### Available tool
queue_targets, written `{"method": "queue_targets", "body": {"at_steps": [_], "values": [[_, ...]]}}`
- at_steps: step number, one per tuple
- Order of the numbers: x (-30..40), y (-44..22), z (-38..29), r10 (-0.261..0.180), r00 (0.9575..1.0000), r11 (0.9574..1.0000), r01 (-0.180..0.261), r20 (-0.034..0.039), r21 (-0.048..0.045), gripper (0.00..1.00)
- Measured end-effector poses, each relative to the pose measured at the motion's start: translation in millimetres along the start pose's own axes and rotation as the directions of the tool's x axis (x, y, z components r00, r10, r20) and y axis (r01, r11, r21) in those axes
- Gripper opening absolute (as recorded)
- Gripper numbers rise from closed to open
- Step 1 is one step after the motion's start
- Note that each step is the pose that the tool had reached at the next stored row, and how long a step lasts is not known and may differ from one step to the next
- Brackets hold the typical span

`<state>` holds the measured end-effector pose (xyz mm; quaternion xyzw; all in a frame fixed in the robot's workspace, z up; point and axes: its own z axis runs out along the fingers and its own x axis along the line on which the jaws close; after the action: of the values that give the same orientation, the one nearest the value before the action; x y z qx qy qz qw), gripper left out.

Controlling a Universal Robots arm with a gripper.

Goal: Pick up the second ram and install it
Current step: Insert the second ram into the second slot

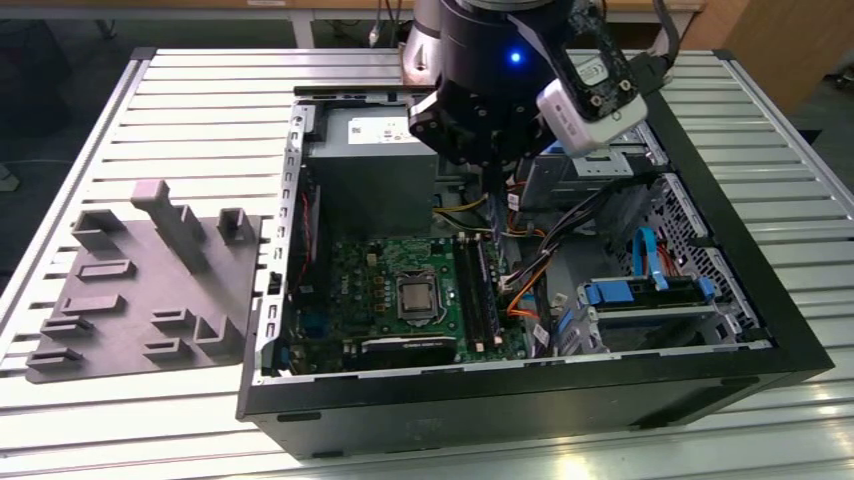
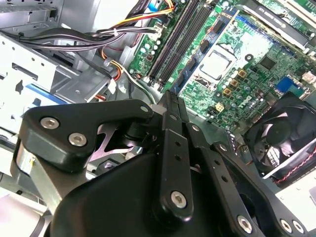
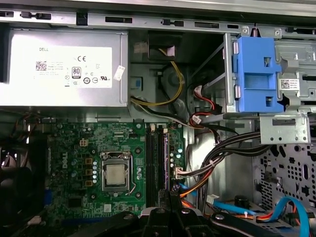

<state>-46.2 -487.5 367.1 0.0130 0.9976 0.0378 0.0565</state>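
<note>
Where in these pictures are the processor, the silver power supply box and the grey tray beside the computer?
Processor [image 3: 116,175]: first wrist view, middle of its metal lid.
Power supply [image 3: 64,64]: first wrist view, its labelled face.
Grey tray [image 1: 134,295]: exterior view, bare flat part between its blocks.

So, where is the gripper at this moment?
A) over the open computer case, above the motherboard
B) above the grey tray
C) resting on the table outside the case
A: in the exterior view the gripper hangs over the open case, above the motherboard, apart from the grey tray.
</note>
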Motion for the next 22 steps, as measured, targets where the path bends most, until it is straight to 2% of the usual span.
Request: {"method": "queue_targets", "body": {"at_steps": [22], "values": [[1.8, -1.2, 15.8, 0.000, 1.0000, 1.0000, 0.000, 0.0000, 0.0001, 0.12]]}}
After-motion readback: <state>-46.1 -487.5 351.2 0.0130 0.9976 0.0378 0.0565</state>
